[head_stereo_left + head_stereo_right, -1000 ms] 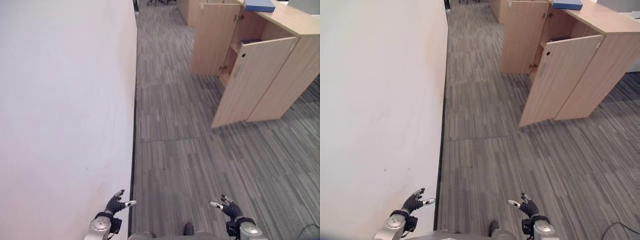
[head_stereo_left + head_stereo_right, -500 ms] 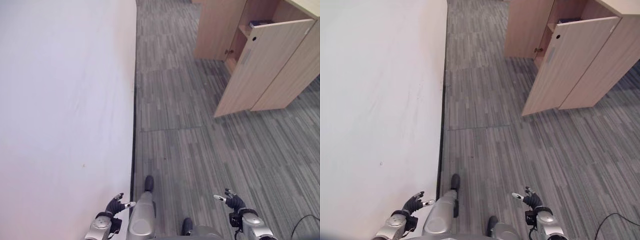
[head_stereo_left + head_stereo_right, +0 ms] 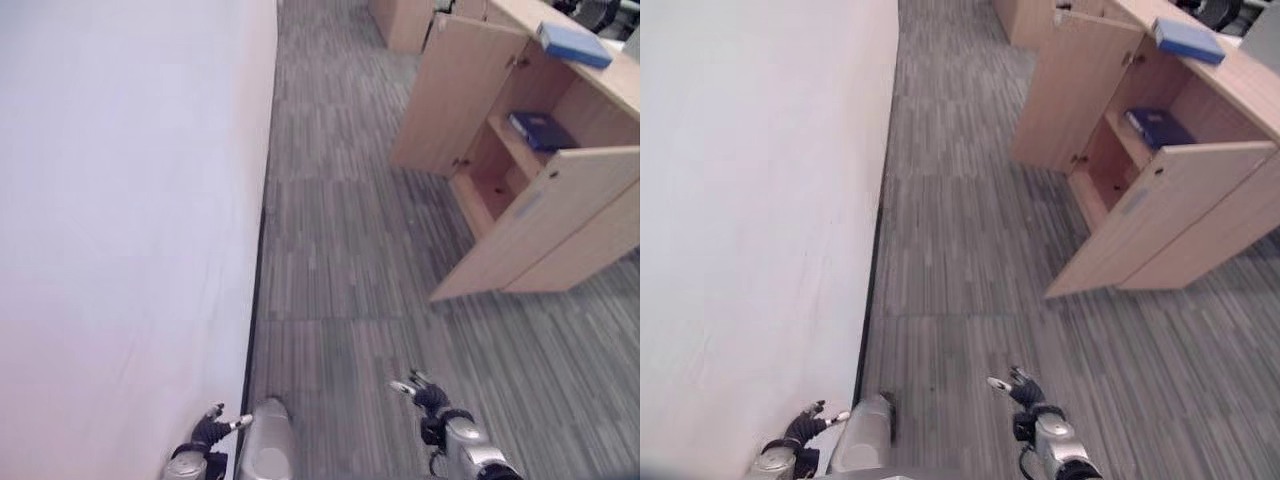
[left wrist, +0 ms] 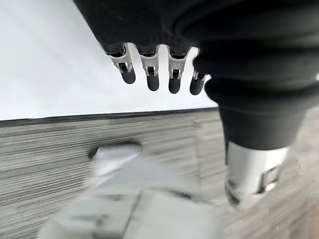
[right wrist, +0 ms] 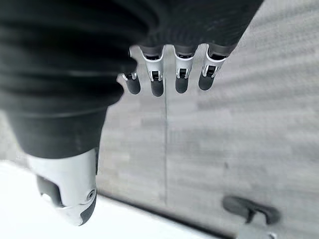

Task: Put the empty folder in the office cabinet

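A light wooden office cabinet (image 3: 560,180) stands at the far right with both doors swung open. A dark blue folder (image 3: 541,130) lies on its inner shelf, and a lighter blue folder (image 3: 572,44) rests on the cabinet top. My left hand (image 3: 210,432) hangs low beside the white wall, fingers relaxed and holding nothing. My right hand (image 3: 428,394) hangs low over the grey floor, also relaxed and holding nothing. Both hands are far from the cabinet. In the wrist views the left hand's fingers (image 4: 152,69) and the right hand's fingers (image 5: 169,74) hang straight with nothing in them.
A long white wall (image 3: 130,220) runs along my left side. Grey striped carpet (image 3: 340,260) stretches ahead to the cabinet. The near cabinet door (image 3: 545,225) juts out over the floor. More wooden cabinets (image 3: 405,18) stand farther back.
The camera has swung, so the cabinet now shows its inner shelf and top. Both hands sit low in the view, still holding nothing.
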Available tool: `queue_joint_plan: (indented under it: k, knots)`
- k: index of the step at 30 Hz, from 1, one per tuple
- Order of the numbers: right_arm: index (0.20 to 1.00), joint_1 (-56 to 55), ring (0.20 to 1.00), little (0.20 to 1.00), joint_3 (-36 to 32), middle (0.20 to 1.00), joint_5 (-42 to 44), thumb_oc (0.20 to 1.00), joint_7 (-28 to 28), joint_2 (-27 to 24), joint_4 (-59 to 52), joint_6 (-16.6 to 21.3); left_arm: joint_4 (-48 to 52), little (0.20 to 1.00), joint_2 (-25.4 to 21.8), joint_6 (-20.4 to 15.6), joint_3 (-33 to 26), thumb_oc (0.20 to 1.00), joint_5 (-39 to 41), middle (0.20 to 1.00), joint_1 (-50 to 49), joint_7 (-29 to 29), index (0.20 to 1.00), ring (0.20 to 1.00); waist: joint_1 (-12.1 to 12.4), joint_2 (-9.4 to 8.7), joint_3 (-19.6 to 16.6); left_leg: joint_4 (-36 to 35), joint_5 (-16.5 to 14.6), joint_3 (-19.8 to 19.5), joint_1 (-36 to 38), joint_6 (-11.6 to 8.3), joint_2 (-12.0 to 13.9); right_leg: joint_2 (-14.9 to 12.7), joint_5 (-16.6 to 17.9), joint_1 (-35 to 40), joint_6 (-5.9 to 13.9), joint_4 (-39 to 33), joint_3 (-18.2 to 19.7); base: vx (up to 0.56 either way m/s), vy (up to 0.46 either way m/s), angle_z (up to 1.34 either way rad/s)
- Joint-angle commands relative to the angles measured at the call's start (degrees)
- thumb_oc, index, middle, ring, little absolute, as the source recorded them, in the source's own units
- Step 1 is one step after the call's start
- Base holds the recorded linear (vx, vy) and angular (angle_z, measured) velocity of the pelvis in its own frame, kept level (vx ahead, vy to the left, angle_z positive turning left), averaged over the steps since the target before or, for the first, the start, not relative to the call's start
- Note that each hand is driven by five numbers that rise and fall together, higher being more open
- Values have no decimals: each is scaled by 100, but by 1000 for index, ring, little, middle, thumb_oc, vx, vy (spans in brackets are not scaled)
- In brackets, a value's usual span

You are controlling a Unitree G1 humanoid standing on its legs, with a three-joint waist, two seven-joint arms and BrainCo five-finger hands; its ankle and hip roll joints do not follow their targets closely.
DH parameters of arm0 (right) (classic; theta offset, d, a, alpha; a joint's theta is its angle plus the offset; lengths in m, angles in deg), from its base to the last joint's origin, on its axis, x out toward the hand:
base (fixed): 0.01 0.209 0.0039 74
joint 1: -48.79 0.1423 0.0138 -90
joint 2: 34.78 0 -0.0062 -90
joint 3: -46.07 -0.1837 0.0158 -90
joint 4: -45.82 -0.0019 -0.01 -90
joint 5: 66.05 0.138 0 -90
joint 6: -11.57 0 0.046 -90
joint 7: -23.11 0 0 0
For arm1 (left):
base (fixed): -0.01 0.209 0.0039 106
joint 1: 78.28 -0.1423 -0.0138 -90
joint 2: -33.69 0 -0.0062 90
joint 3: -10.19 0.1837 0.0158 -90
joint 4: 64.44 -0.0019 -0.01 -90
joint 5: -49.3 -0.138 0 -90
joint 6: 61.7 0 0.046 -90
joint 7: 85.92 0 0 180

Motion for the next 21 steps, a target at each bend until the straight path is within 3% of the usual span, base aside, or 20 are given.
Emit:
queue_joint_plan:
  k: [1, 2, 3, 5, 6, 8, 9, 10, 11, 12, 13, 15, 18, 20, 21]
  knots:
    - [1000, 169, 1000, 1000, -115, 1000, 199, 1000, -60, -368, -520, 123, 548, 1000, -542, -239, 97, 1000, -66, 1000, 436, 33, 1000, 1000, -35, 255, 404, -486, 578, -344, -356, -300, 283, 330, 1731, -88, -384, 542, -42, 306, 235, 7]
    - [1000, 202, 1000, 1000, -128, 1000, 240, 1000, -76, -364, -557, 151, 585, 1000, -566, -232, 144, 1000, -109, 1000, 490, 14, 1000, 1000, -138, 339, 492, -534, 449, -387, -193, -213, 190, 423, 1593, -370, -435, 863, -59, 478, 333, 89]
    - [1000, 193, 1000, 1000, -188, 1000, 335, 1000, -82, -352, -637, 163, 707, 1000, -534, -231, 178, 1000, -102, 1000, 533, 22, 1000, 1000, -441, 530, 613, -732, 246, -521, 325, -149, 54, 604, 947, -1104, -536, 1169, -229, 355, 238, 96]
    - [1000, 160, 1000, 1000, -218, 1000, 367, 1000, -80, -358, -653, 160, 749, 1000, -531, -232, 184, 1000, -104, 1000, 546, 17, 1000, 1000, -581, 601, 646, -842, 179, -574, 598, -159, -8, 596, 791, -1307, -554, 1078, -409, 407, 173, 65]
    - [1000, 104, 1000, 1000, -282, 1000, 372, 1000, -108, -393, -689, 179, 807, 1000, -522, -246, 173, 1000, -54, 1000, 560, 20, 1000, 1000, -752, 679, 738, -979, -36, -554, 1074, -208, -94, 275, 305, -1667, -692, 562, -1017, 543, 105, 30]
    - [1000, 70, 1000, 1000, -353, 1000, 388, 1000, -147, -435, -602, 182, 785, 1000, -497, -241, 216, 1000, -40, 1000, 603, 31, 1000, 1000, -934, 679, 798, -1107, -274, -612, 1496, -317, -183, 138, 231, -2009, -806, -472, -1496, 542, -43, 12]
    - [1000, 58, 1000, 1000, -386, 1000, 393, 1000, -160, -439, -543, 169, 800, 1000, -477, -251, 225, 1000, -37, 1000, 609, 38, 1000, 1000, -1007, 641, 775, -1136, -355, -626, 1614, -355, -239, 91, 377, -2098, -767, -1002, -1544, 348, -84, 12]
    - [1000, 56, 1000, 1000, -383, 1000, 393, 1000, -159, -441, -540, 170, 801, 1000, -475, -252, 225, 1000, -37, 1000, 603, 39, 1000, 1000, -1025, 667, 799, -1147, -371, -646, 1660, -362, -215, 118, 390, -2014, -764, -1067, -1578, 490, -156, 41]
    - [1000, -5, 1000, 1000, -474, 1000, 434, 1000, -191, -427, -410, 156, 760, 1000, -449, -266, 196, 1000, -96, 1000, 636, 16, 1000, 1000, -1170, 589, 762, -1266, -585, -641, 2008, -493, -273, -9, 772, -2224, -611, -2044, -1743, 511, -162, 46]
    - [1000, -32, 1000, 1000, -493, 1000, 435, 1000, -195, -407, -378, 145, 750, 1000, -439, -266, 195, 1000, -132, 1000, 623, 12, 1000, 1000, -1210, 597, 743, -1297, -677, -580, 2158, -547, -239, -84, 898, -2264, -562, -2332, -1954, 508, -164, 41]
    - [1000, -36, 1000, 1000, -492, 1000, 434, 1000, -195, -411, -379, 145, 750, 1000, -434, -267, 196, 1000, -134, 1000, 619, 11, 1000, 1000, -1218, 628, 763, -1305, -691, -589, 2198, -557, -206, -46, 920, -2194, -562, -2392, -1983, 307, -101, 17]
    - [1000, -103, 1000, 1000, -606, 1000, 484, 1000, -185, -383, -195, 115, 724, 1000, -378, -267, 192, 1000, -243, 1000, 575, 28, 1000, 1000, -1389, 651, 671, -1354, -966, -430, 2678, -692, -150, -299, 1211, -2400, -484, -2563, -2422, 452, -140, -5]
    - [1000, -210, 1000, 1000, -665, 1000, 526, 1000, -161, -430, -50, 102, 762, 1000, -332, -282, 211, 1000, -270, 1000, 504, 59, 1000, 1000, -1487, 668, 535, -1322, -1182, -422, 2904, -725, -166, -289, 1334, -2260, -510, -2619, -2394, 470, -156, -33]
    - [1000, -293, 1000, 1000, -765, 1000, 587, 1000, -155, -516, 60, 105, 735, 1000, -260, -282, 254, 1000, -265, 1000, 445, 72, 1000, 1000, -1657, 822, 448, -1003, -1219, -421, 3023, -853, 88, -97, 1328, -2188, -639, -2548, -2269, 309, -113, 1]
    - [1000, -293, 1000, 1000, -765, 1000, 587, 1000, -155, -516, 60, 105, 735, 1000, -260, -282, 254, 1000, -265, 1000, 445, 72, 1000, 1000, -1657, 822, 448, -1003, -1219, -421, 3023, -853, 88, -97, 1328, -2188, -639, -2548, -2269, 282, -210, 2]
